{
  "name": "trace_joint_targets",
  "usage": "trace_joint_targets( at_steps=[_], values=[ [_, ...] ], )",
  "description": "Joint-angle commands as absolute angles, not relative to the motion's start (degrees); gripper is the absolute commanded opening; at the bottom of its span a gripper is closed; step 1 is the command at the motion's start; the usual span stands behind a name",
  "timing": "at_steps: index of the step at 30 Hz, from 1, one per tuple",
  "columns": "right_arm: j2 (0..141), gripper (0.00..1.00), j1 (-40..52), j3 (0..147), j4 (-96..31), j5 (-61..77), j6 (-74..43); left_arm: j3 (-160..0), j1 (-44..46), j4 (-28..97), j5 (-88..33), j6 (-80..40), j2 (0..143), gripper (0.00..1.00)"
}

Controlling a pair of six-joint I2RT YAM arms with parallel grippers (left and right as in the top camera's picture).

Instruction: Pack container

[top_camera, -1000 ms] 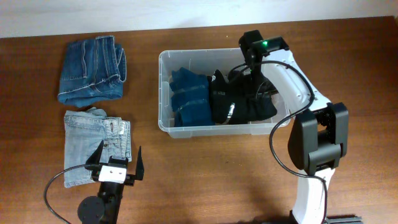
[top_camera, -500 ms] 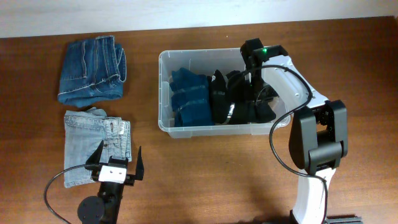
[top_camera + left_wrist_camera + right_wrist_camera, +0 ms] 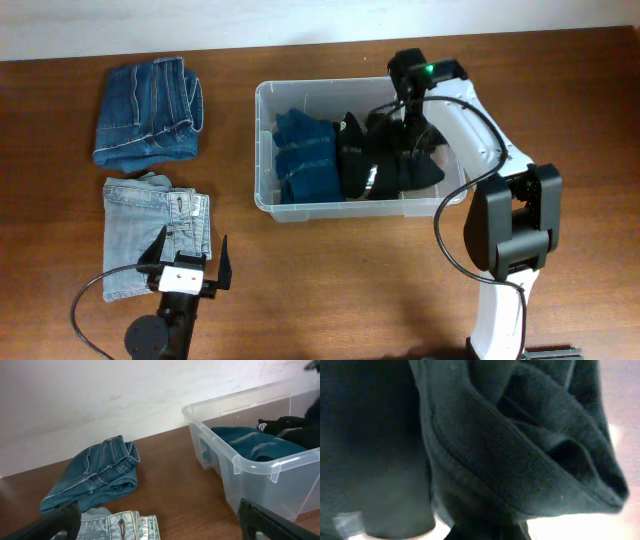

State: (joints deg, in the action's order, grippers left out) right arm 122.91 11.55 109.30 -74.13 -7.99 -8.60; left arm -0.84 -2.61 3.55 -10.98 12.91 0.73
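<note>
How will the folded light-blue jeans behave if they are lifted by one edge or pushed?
Probably floppy: the light-blue jeans are soft folded denim, so lifting one edge would likely unfold them. They seem rather heavy for cloth, with several layers and a waistband. Pushed, they would likely bunch on the wooden table rather than slide or roll.

overhead: even, bright, sharp; left wrist: soft light, clear; right wrist: dim, blurred close-up
</note>
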Motion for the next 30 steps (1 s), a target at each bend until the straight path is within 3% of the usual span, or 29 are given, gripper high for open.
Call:
trace_joint_targets(
  at_steps=[1, 13, 19, 28, 30],
  values=[
    [122.8, 0.04, 11.2, 116.1, -76.4, -7.4, -8.6, -0.5, -2.7, 3.6, -11.6, 13.8, 0.3, 0.99],
    [122.8, 0.04, 11.2, 133.0, -88.9, 1.5, -5.1, -0.5, -2.7, 3.6, -11.6, 13.8, 0.3, 0.99],
    [122.9, 0.04, 11.2, 133.3, -89.1, 13.5, -0.2, -0.5, -2.7, 3.6, -11.6, 13.8, 0.3, 0.99],
    [123.2, 0.04, 11.0, 132.0, -88.6, 12.8, -0.2, -0.5, -2.7, 3.6, -11.6, 13.8, 0.3, 0.99],
    [123.2, 0.09, 11.0, 130.7, -88.6, 10.2, -0.7, -0.5, -2.7, 3.6, -11.6, 13.8, 0.3, 0.99]
  ],
)
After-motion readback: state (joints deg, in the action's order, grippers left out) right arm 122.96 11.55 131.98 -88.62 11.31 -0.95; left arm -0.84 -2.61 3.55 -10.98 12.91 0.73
